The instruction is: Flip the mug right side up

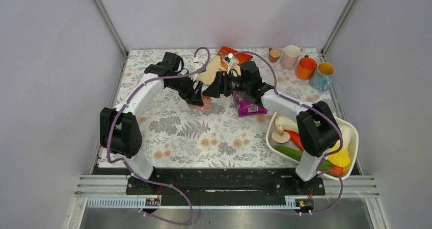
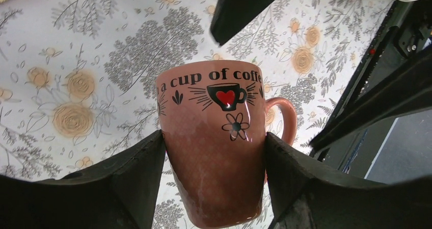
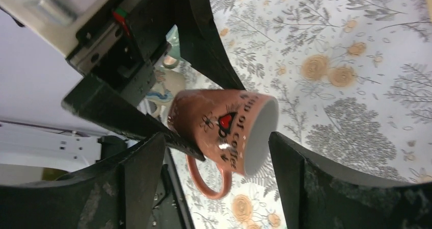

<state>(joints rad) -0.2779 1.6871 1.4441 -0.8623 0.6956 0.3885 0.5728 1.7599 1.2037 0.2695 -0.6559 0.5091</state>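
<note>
A salmon-pink mug (image 2: 224, 137) printed "a cup of coffee" is held off the flowered tablecloth. My left gripper (image 2: 214, 155) is shut on its body around the middle, and the rim points away from the wrist. In the top view the mug (image 1: 200, 104) hangs just below the left gripper (image 1: 195, 94) at mid-table. In the right wrist view the mug (image 3: 224, 124) lies sideways, white inside showing and handle down. My right gripper (image 3: 216, 142) is open, and the mug sits ahead between its fingers without touching them. The right gripper (image 1: 213, 88) faces the left one closely.
A purple packet (image 1: 248, 107) lies under the right arm. A tan board (image 1: 210, 72) and a red item (image 1: 230, 52) lie behind the grippers. Several cups stand at the back right, among them an orange one (image 1: 306, 68). A white bowl (image 1: 353, 140) of vegetables is at the right.
</note>
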